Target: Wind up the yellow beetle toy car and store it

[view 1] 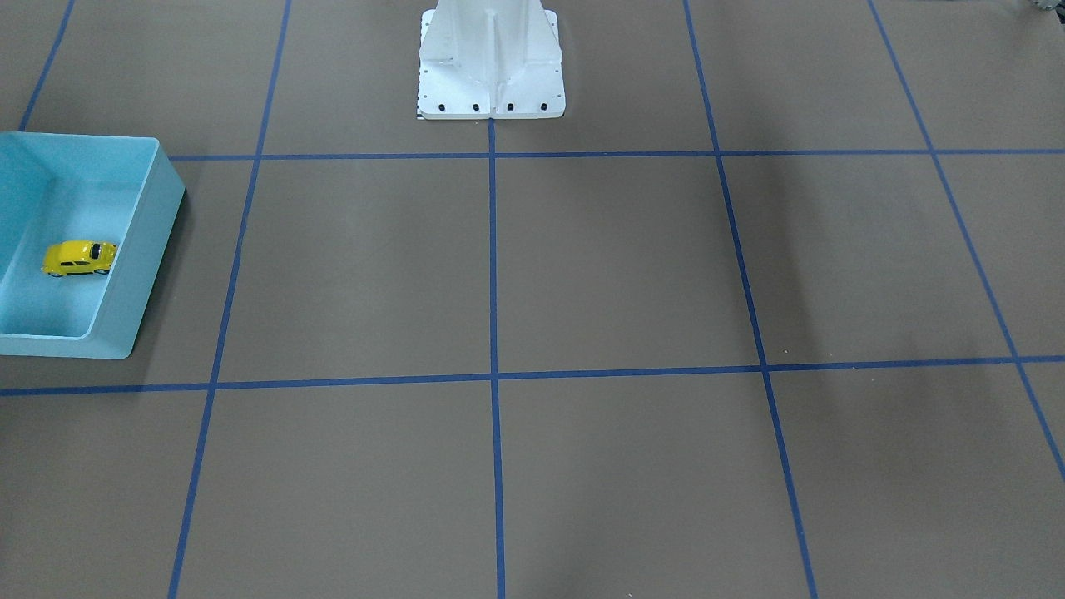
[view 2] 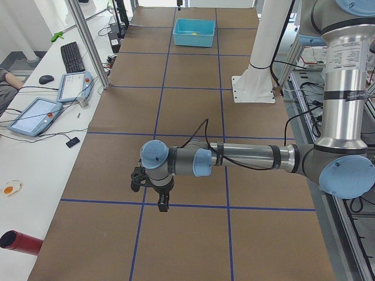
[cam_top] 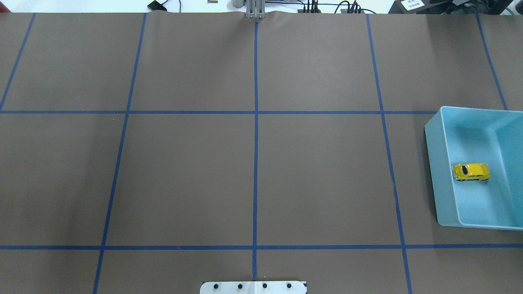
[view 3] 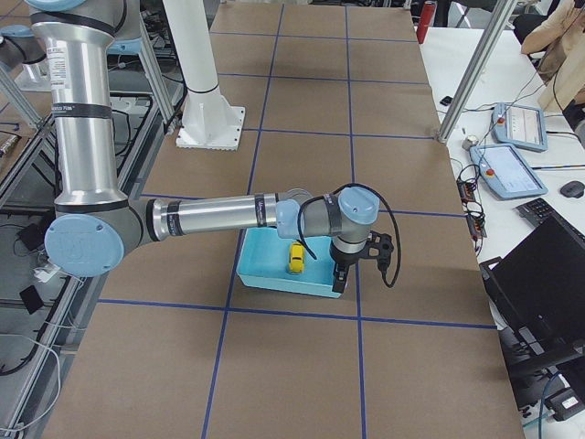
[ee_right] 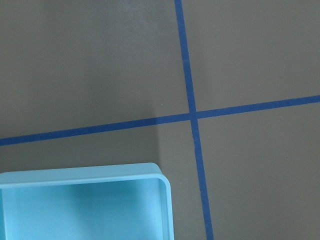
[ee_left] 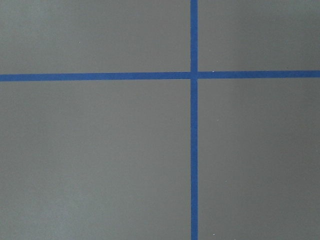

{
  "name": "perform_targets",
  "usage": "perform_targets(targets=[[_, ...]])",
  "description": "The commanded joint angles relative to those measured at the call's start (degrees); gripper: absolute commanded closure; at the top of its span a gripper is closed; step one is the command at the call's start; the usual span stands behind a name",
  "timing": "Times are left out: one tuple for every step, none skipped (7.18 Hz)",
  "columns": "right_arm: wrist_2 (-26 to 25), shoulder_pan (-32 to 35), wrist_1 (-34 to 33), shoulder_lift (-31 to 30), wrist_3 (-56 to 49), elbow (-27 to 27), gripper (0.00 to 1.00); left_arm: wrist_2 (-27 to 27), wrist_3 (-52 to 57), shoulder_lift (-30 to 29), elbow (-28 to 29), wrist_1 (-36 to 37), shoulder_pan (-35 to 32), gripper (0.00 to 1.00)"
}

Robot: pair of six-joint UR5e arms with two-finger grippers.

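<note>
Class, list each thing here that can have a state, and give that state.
yellow beetle toy car: on its wheels inside the bin, unheld.
bin: upright, open-topped, holding the car.
left hand: far from the bin; open or shut unclear.
right hand: by the bin's edge; open or shut unclear.

Bin walls around car

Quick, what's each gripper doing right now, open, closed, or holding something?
Left gripper: cannot tell, seen only from the side view.
Right gripper: cannot tell either; the yellow beetle toy car lies in the bin.
</note>
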Motion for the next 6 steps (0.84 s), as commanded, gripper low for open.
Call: perform_targets(targets=[[-0.1,0.0,0.0,0.0,0.0,0.0,0.0,0.0,0.0,0.0,-0.1,0.0,0.0,0.0],[-0.1,0.0,0.1,0.0,0.0,0.1,0.0,0.0,0.0,0.0,0.0,0.1,0.0,0.0],[-0.1,0.0,0.0,0.0,0.0,0.1,0.0,0.1,0.0,0.0,0.0,0.1,0.0,0.0],[-0.1,0.0,0.1,0.0,0.0,0.1,0.0,0.1,0.0,0.0,0.0,0.0,0.0,0.0],[-0.1,0.0,0.1,0.0,0.0,0.3,0.0,0.1,0.0,0.0,0.0,0.1,0.0,0.0],[-0.1,0.0,0.1,0.0,0.0,0.4,0.0,0.1,0.0,0.0,0.0,0.1,0.0,0.0]])
